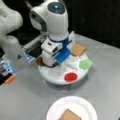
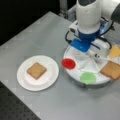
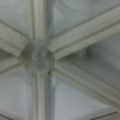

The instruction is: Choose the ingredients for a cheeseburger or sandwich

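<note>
A round white divided tray (image 1: 56,80) holds the ingredients. In both front views it carries a tan bread slice (image 2: 111,70), a red disc (image 2: 68,63) and a green piece (image 2: 87,77). A yellow cheese square (image 2: 115,51) shows at a front view's right edge. A dark brown patty (image 1: 39,60) peeks out beside the hand. My gripper (image 1: 53,63) hangs low over the tray's middle, and its fingertips are hidden. The wrist view shows only the tray's hub (image 3: 37,57) and its dividers, close up. On the white plate (image 2: 23,80) lies one bread slice (image 2: 36,70).
A grey box with blue lights (image 1: 17,58) and a small orange object (image 1: 10,79) stand at a front view's left. The grey table drops off to a dark perforated board (image 2: 15,110) at a front view's bottom left.
</note>
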{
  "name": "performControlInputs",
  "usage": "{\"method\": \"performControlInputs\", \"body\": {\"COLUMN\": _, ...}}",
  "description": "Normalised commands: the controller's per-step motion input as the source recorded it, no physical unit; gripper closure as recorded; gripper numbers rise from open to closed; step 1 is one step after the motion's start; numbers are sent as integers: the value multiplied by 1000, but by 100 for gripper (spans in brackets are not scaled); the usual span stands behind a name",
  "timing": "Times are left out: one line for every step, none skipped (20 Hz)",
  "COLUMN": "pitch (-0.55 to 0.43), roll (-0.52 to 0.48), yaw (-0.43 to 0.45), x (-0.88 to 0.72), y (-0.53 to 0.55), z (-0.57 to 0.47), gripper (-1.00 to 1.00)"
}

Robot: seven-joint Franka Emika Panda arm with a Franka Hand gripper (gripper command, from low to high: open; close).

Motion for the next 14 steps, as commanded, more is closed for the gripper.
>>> {"method": "performControlInputs", "body": {"pitch": -274, "roll": 80, "yaw": -76, "x": -243, "y": 195, "z": -195, "gripper": -100}}
{"method": "performControlInputs", "body": {"pitch": -263, "roll": 82, "yaw": -78, "x": -239, "y": 193, "z": -181, "gripper": -100}}
{"method": "performControlInputs", "body": {"pitch": -265, "roll": 85, "yaw": -85, "x": -235, "y": 187, "z": -175, "gripper": -100}}
{"method": "performControlInputs", "body": {"pitch": -258, "roll": 87, "yaw": -89, "x": -233, "y": 175, "z": -164, "gripper": -100}}
{"method": "performControlInputs", "body": {"pitch": -254, "roll": 86, "yaw": -94, "x": -231, "y": 163, "z": -163, "gripper": -100}}
{"method": "performControlInputs", "body": {"pitch": -250, "roll": 89, "yaw": -99, "x": -231, "y": 150, "z": -164, "gripper": -100}}
{"method": "performControlInputs", "body": {"pitch": -245, "roll": 94, "yaw": -106, "x": -229, "y": 140, "z": -167, "gripper": -100}}
{"method": "performControlInputs", "body": {"pitch": -249, "roll": 96, "yaw": -111, "x": -227, "y": 134, "z": -174, "gripper": -100}}
{"method": "performControlInputs", "body": {"pitch": -246, "roll": 107, "yaw": -115, "x": -228, "y": 127, "z": -175, "gripper": -100}}
{"method": "performControlInputs", "body": {"pitch": -240, "roll": 111, "yaw": -119, "x": -226, "y": 120, "z": -171, "gripper": -100}}
{"method": "performControlInputs", "body": {"pitch": -236, "roll": 114, "yaw": -122, "x": -225, "y": 116, "z": -167, "gripper": -100}}
{"method": "performControlInputs", "body": {"pitch": -232, "roll": 115, "yaw": -125, "x": -226, "y": 114, "z": -166, "gripper": -100}}
{"method": "performControlInputs", "body": {"pitch": -230, "roll": 110, "yaw": -129, "x": -227, "y": 115, "z": -168, "gripper": -100}}
{"method": "performControlInputs", "body": {"pitch": -233, "roll": 96, "yaw": -134, "x": -224, "y": 122, "z": -174, "gripper": -100}}
